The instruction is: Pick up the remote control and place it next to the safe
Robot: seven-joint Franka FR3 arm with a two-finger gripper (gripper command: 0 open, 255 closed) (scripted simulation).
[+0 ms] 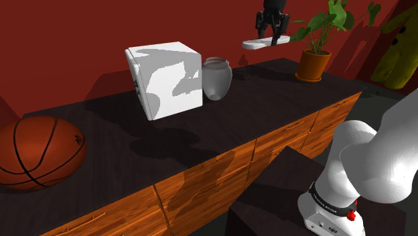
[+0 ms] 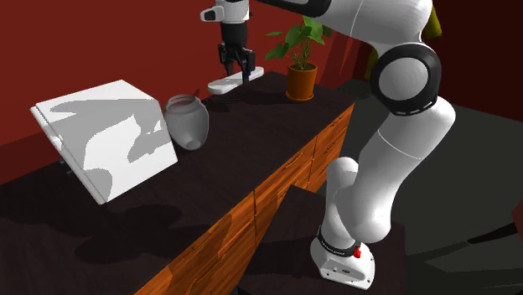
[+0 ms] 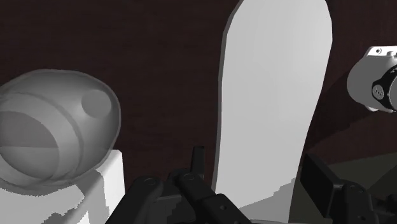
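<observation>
Remote (image 1: 266,43) is clasped by the fingers (image 3: 197,194) and held clear above the table (image 1: 201,134), near the plant (image 1: 315,53), well apart from the safe (image 1: 164,80). Pick judged done; carry is in hand. Next: to be moved past the vase (image 1: 216,78), lowered beside the safe, then let go.

One safe (image 1: 164,80), one jar (image 1: 216,78), one remote (image 1: 254,45), one plant (image 1: 313,65), one basketball (image 1: 37,151), perhaps one yellow object (image 1: 395,50).
</observation>
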